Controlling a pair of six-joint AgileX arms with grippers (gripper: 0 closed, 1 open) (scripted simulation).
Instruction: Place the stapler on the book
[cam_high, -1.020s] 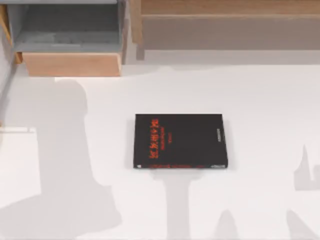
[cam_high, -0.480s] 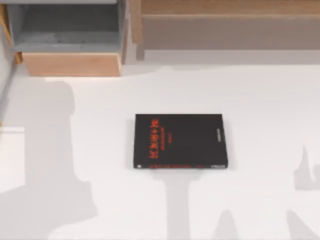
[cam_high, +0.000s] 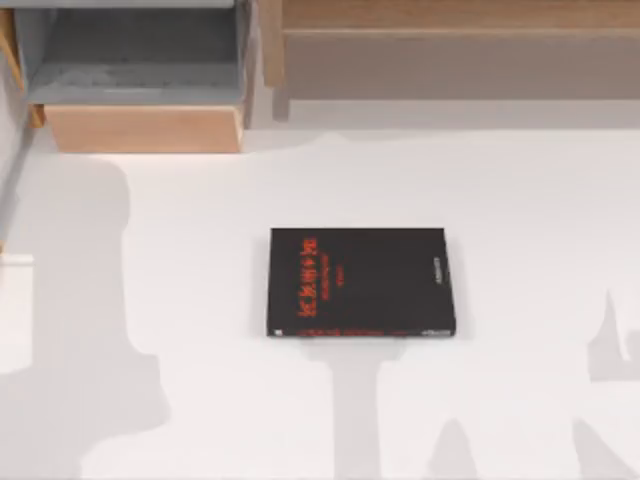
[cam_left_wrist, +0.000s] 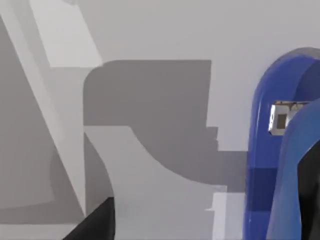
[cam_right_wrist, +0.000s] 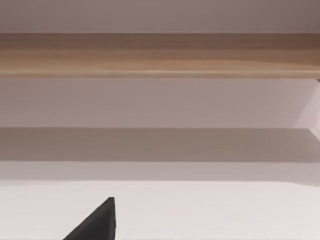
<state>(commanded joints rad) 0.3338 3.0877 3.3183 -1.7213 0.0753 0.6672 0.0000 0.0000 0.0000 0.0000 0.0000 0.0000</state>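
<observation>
Left wrist view shows the stapler (cam_left_wrist: 267, 150) at the right, clear of the left gripper's dark fingertip (cam_left_wrist: 312, 195), not yet held; I cannot tell how wide the jaws stand. The book (cam_high: 360, 282) lies flat mid-table (cam_high: 540, 180), cover up, a ready landing place. The right arm is parked.

Item count, one white tabletop (cam_high: 520, 200):

- Book (cam_high: 360, 282): one, black with red lettering, lying flat.
- Stapler (cam_left_wrist: 277, 150): one, bright blue, seen close in the left wrist view.
- Open wooden drawer (cam_high: 140, 90): one, with a grey interior, at the far left.
- Wooden shelf unit (cam_high: 450, 50): one, along the far edge.
- Dark claw fingertips: one (cam_left_wrist: 97, 222) in the left wrist view, one (cam_right_wrist: 97, 222) in the right wrist view.
</observation>
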